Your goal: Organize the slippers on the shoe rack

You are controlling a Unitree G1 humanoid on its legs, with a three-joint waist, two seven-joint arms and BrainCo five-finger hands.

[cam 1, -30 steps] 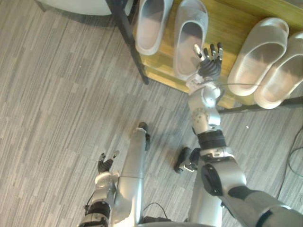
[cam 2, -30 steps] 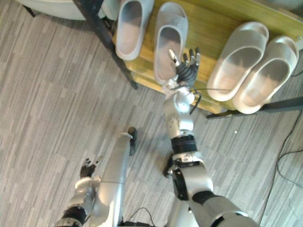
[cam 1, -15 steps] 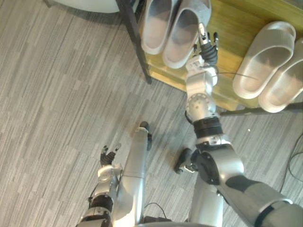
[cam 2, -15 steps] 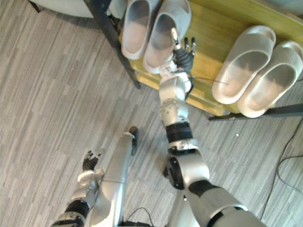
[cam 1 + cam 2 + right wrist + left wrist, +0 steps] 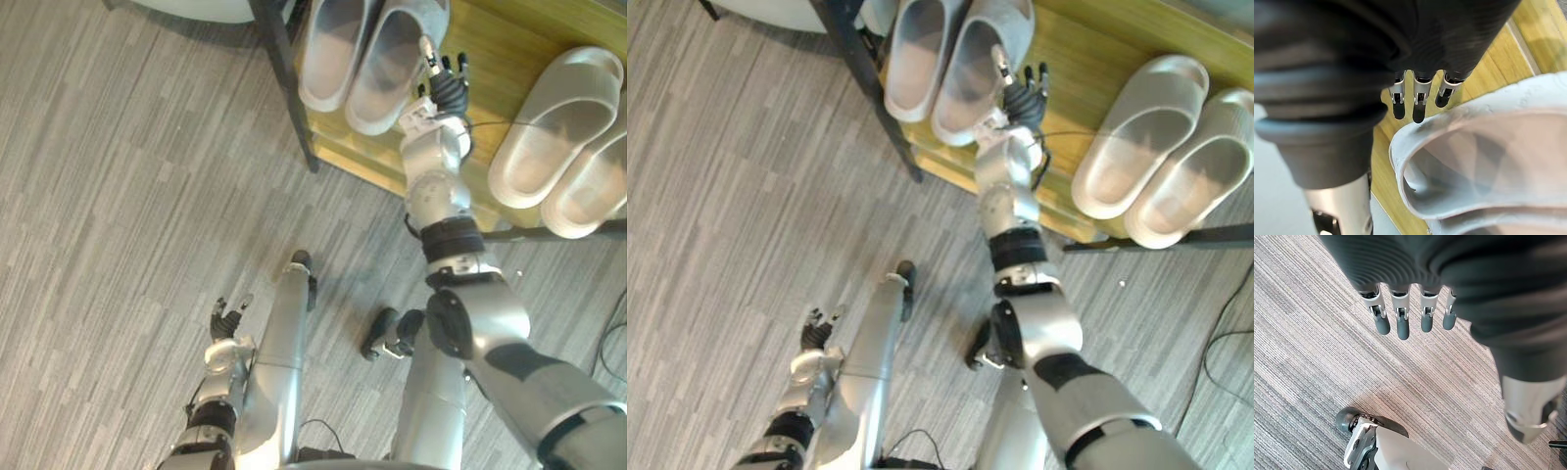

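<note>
A: Status of the hands, nearest first?

B: We read the left hand (image 5: 227,318) low over the floor (image 5: 118,196), fingers (image 5: 1402,328) relaxed and spread, holding nothing. Further out, the right hand (image 5: 446,90) is over the shoe rack (image 5: 490,34) with its fingers straight and nothing gripped. It is just beside the outer wall of the grey slipper (image 5: 392,59). We cannot tell whether it touches that wall.

A: Location of the task's item?

B: That grey slipper lies on the wooden shelf, its side against the second grey slipper (image 5: 331,49), toes pointing away from us. A pale pair of slippers (image 5: 549,122) sits well apart, to the right on the same shelf.

A: Handling characteristics?

B: We judge it light, moulded and springy, not fragile. It should slide readily on smooth wood, so a flat-fingered push on the side wall suits it. For lifting, pinch the heel rim or the strap's edge.

A: Change against one second ago?

B: The two grey slippers were then apart, with the right hand over the right-hand one's heel. They are now closed up, and the hand has moved off to the outer side.
</note>
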